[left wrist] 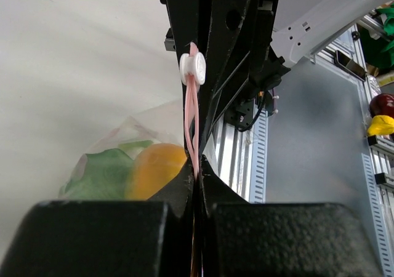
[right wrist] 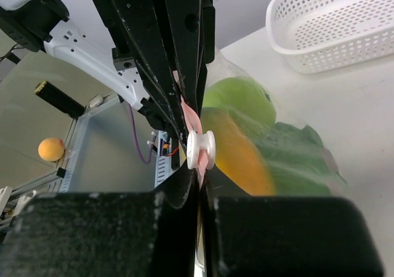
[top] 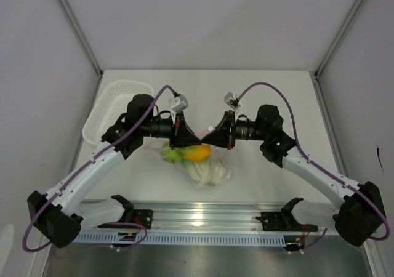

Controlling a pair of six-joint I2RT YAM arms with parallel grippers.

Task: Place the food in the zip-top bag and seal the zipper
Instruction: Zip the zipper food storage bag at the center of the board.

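The left jaws are clenched on the zipper (left wrist: 192, 126), the pink strip running straight into the seam between their two pads. The right jaws are clenched on the same strip from the opposite side, tip to tip with the left ones over the middle of the bench (top: 265, 98). The white slider (right wrist: 201, 149) sits on the strip just in front of the right jaws' tips, close to where the two pairs of jaws meet; whether those tips touch it cannot be told.

The zip-top bag (top: 215, 173) spreads below the grasped mouth edge, toward the arms' bases. The food is inside it. The orange fruit (top: 197, 153) lies right under the jaws, the green apple (right wrist: 237, 101) is beside it on the left arm's side, a green cabbage leaf (right wrist: 295, 160) presses against the plastic, and a whitish-green piece (top: 205, 171) lies lowest in the bag. Whether the bag rests on the bench or hangs clear of it cannot be told.

The white mesh basket (top: 114, 101) stands well apart, at the far left of the bench behind the left arm.
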